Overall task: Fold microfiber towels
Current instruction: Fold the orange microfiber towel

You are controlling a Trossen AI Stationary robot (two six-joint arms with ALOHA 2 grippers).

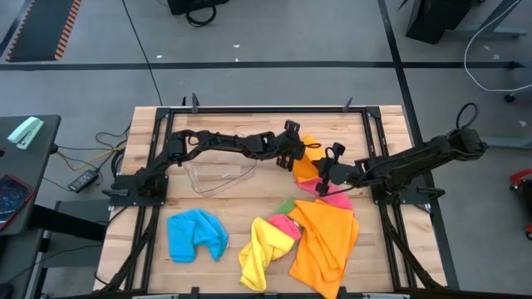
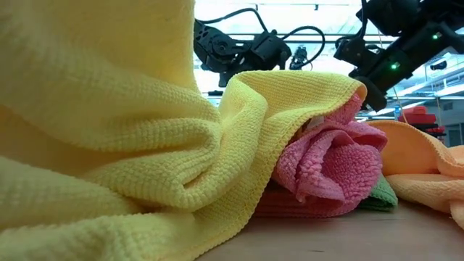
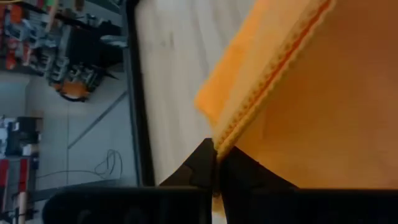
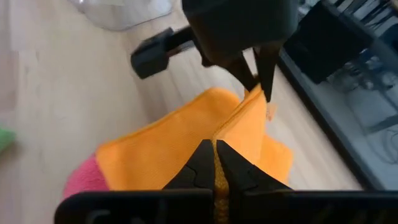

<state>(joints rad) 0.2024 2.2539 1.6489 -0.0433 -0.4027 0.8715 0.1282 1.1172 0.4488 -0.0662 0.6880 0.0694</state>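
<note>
Fold in hand: your left gripper [image 3: 216,163] and right gripper [image 4: 215,157] both have fingers pinched shut on the orange towel [image 1: 309,159] at its edge. Next, carry the edges across together.

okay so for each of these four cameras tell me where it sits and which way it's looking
High: above the table, looking straight down; both arms show.
Low: at tabletop height, looking level past the yellow towel; arms hang behind.
Left wrist: on the left arm, looking past the left tool, shut on the orange towel.
Right wrist: on the right arm, right tool shut on that towel.
Shared: both wrist views show the same orange towel.
</note>
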